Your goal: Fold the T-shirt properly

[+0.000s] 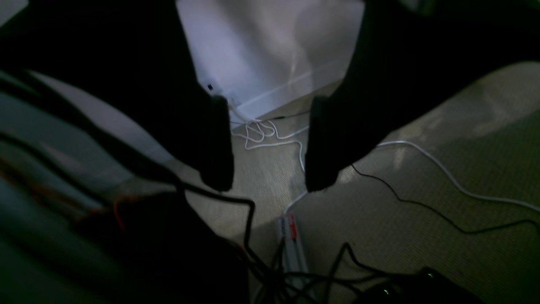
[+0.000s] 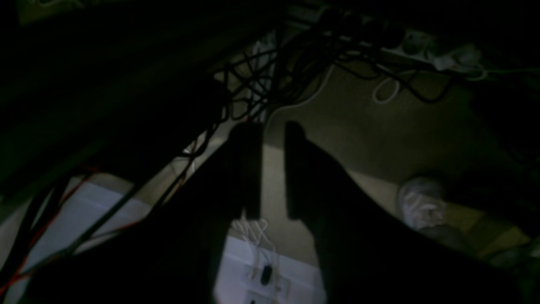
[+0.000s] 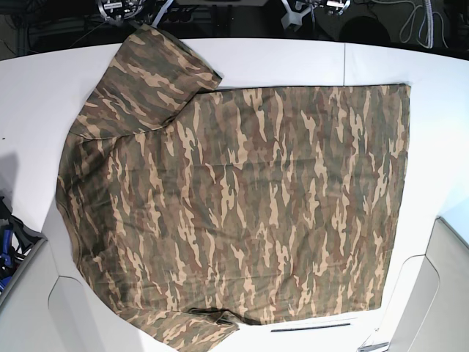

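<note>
A pale, finely woven carpet floor (image 1: 379, 211) fills both wrist views, strewn with loose white cables (image 1: 443, 169) and black cables (image 1: 422, 207), with a white wall and skirting board (image 1: 270, 55) behind. Over that floor, the left gripper (image 1: 270, 185) hangs with its two dark, blunt fingers (image 1: 217, 143) spread wide apart and nothing between them. The right gripper (image 2: 270, 213) is also off the desk, above the same carpet; its dark fingers (image 2: 247, 169) stand close together with a narrow strip of floor showing between, pinching nothing. A white power strip (image 2: 422, 46) lies near the tangle of cables in the right wrist view, which is very dim.

In the base view both grippers show in part at the top edge. The smooth white desk (image 3: 293, 62) carries the brown, tan and dark-green camouflage cloth T-shirt (image 3: 249, 198), spread flat across most of it. Its straight hem (image 3: 401, 176) runs along the view's right, near the desk's edge. One short sleeve (image 3: 154, 73) reaches the far left corner; the other (image 3: 194, 330) lies at the near edge. Bare white desk remains along the far side and the view's left. The cloth lies mostly smooth, with soft creases near the sleeves.
</note>
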